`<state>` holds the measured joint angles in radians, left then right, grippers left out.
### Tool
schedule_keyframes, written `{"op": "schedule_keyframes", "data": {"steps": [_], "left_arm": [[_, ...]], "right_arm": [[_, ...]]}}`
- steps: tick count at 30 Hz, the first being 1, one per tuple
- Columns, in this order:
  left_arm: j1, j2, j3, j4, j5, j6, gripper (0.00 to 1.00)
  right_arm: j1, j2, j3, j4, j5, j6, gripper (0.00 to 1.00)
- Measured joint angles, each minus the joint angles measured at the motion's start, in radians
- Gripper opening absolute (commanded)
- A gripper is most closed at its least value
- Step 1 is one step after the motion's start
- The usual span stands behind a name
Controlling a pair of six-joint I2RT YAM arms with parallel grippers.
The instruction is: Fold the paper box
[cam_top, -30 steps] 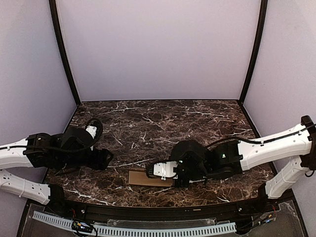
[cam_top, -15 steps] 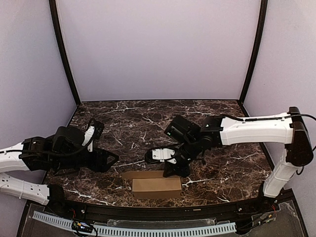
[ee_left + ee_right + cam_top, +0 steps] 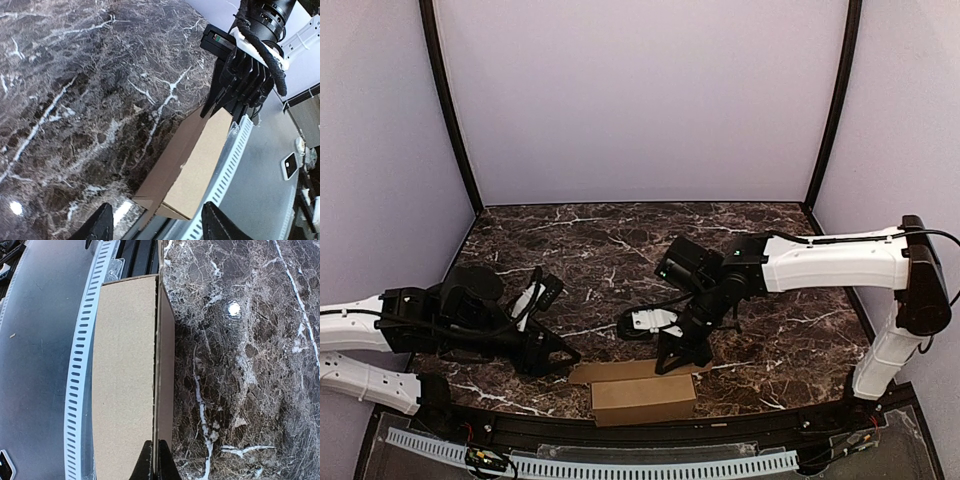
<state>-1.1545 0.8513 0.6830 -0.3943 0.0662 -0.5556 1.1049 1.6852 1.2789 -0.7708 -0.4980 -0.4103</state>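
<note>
The left arm [image 3: 380, 330] has swung in across the counter [image 3: 620, 240] over the past second, carrying the left end effector [image 3: 558, 360] from near the left edge to just beside the left end of the paper box [image 3: 643, 397]; the right arm [image 3: 830, 262], which lay low over the box a second ago, has risen and now reaches in from the right edge with the right end effector [image 3: 675, 362] pointing down; the box, then mostly hidden under that arm, now shows as an oblong carton.

The dark marble counter is flanked by lilac walls [image 3: 640, 100]. The plain tan box lies lengthwise along the middle of the near edge, closed on top, with one flap standing up along its far side. From the right wrist, the box [image 3: 122, 380] overlaps a grey perforated rail [image 3: 80, 365] running beside the near edge.

The left end effector [image 3: 156, 207] has its fingers [image 3: 100, 225] spread and holds nothing; the left end of the box [image 3: 195, 160] sits just ahead between them, and whether they touch it cannot be told. The right end effector [image 3: 155, 460] has its fingers pressed together with the flap's free edge pinched between their tips, toward the box's right end.
</note>
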Motion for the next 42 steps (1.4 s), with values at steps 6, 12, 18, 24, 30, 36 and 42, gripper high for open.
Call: {"op": "schedule_keyframes", "data": {"steps": [6,12,18,24,30,36,42], "left_arm": [[0.0,0.029,-0.021,0.017,0.096,0.008,0.42],[0.0,0.056,-0.029,0.019,0.129,0.011,0.36],[0.0,0.117,-0.029,0.022,0.147,0.019,0.32],[0.0,0.16,-0.029,0.02,0.147,0.036,0.28],[0.0,0.162,-0.029,0.013,0.148,0.056,0.22],[0.0,0.162,-0.027,0.001,0.153,0.068,0.14],[0.0,0.162,-0.021,-0.008,0.155,0.074,0.09]], "right_arm": [[-0.003,0.0,0.0,0.0,-0.004,0.0,0.0],[-0.006,0.0,0.0,0.0,-0.008,0.0,0.0],[-0.006,0.0,-0.001,0.0,-0.019,0.0,0.0],[-0.006,-0.002,-0.004,0.0,-0.033,0.0,0.0],[-0.006,-0.011,-0.017,0.0,-0.045,0.0,0.0],[-0.006,-0.011,-0.017,0.0,-0.045,0.0,0.0],[-0.006,-0.011,-0.017,0.0,-0.045,0.003,0.0]]}}
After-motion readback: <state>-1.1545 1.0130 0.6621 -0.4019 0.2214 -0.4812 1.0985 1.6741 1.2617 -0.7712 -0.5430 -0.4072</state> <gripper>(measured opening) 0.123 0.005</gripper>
